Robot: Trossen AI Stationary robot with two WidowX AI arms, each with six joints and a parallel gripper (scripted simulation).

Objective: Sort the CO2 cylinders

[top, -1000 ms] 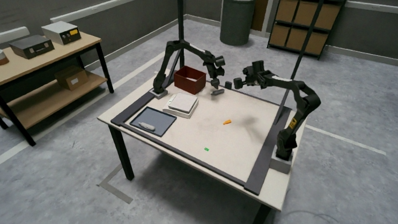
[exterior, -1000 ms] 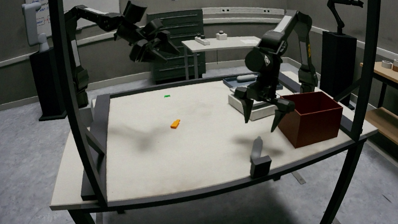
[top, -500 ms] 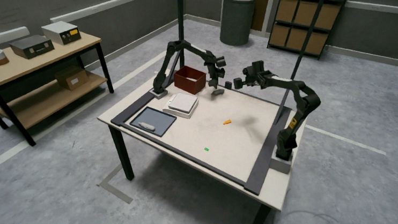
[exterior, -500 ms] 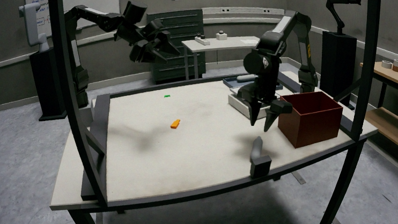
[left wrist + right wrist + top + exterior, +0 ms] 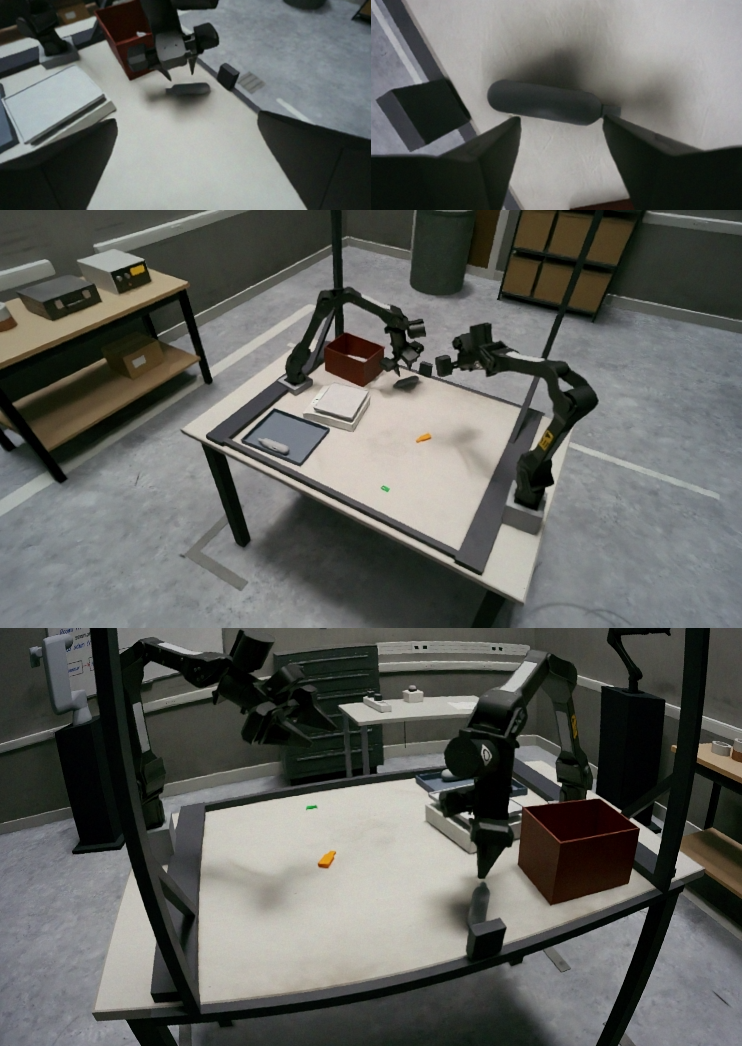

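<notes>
A grey cylinder (image 5: pixel 406 382) (image 5: pixel 479 903) (image 5: pixel 189 89) (image 5: pixel 544 100) lies on the table near the far edge, in shadow; no stamp is readable. My right gripper (image 5: pixel 405 368) (image 5: pixel 483 876) (image 5: pixel 181 77) (image 5: pixel 562 122) is partly open and empty just above it, fingertips spread along its length. My left gripper (image 5: pixel 321 734) (image 5: pixel 187 121) is wide open, empty and high above the table. Another cylinder (image 5: pixel 273 446) (image 5: pixel 451 775) lies flat on the blue tray (image 5: pixel 313 449). The scale (image 5: pixel 340 402) (image 5: pixel 56 103) has a bare pan. The red bin (image 5: pixel 354 365) (image 5: pixel 581 866) shows something pale inside.
A black block (image 5: pixel 425 368) (image 5: pixel 486 938) (image 5: pixel 228 76) (image 5: pixel 427 112) stands on the table's edge rail close to the cylinder's rounded end. An orange piece (image 5: pixel 424 437) (image 5: pixel 327 859) lies mid-table and a small green piece (image 5: pixel 385 488) (image 5: pixel 311 807) lies farther off.
</notes>
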